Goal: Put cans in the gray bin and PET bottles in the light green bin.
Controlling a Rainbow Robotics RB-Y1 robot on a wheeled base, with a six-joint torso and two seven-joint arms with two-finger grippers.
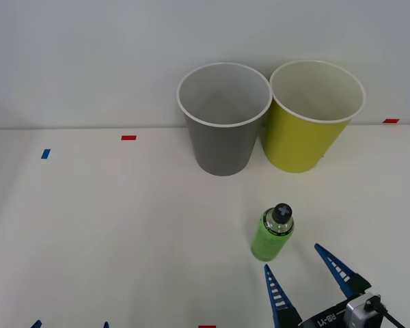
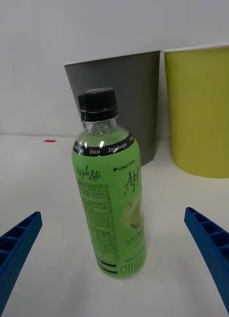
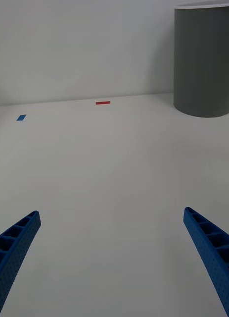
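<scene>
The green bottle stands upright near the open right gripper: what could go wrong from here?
1. The PET bottle is tall and narrow; a finger of the right gripper might knock it over.
2. The gray bin touches the light green bin, so a slightly off drop could go into the wrong bin.

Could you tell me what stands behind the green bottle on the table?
Behind the green bottle stand the gray bin and the light green bin, side by side. The bottle covers part of the gray bin's lower wall in the right wrist view.
</scene>
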